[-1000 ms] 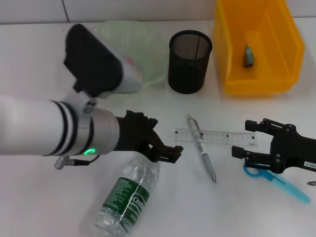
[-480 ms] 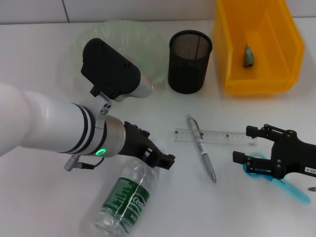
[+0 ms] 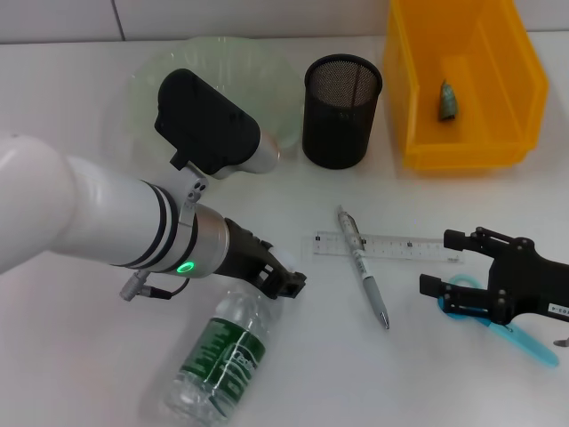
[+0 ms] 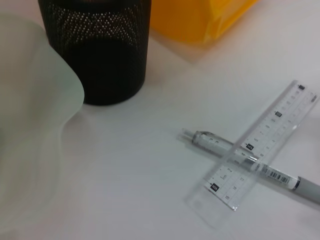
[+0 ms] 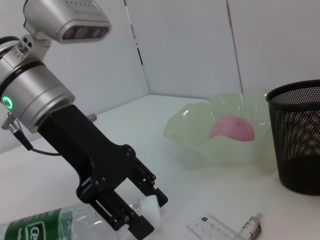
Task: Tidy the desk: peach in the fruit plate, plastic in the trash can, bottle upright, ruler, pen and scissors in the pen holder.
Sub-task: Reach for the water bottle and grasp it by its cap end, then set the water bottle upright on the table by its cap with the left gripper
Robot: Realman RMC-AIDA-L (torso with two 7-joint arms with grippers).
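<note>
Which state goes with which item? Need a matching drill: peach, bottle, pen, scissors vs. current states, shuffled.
Items:
1. peach
2. bottle
3. pen
4. scissors

States:
A. lying across the ruler
B. already in the fruit plate
C. on its side, left gripper at its cap end
D. on the table under the right gripper

Pairs: 1-B, 2-C, 3-A, 4-D
</note>
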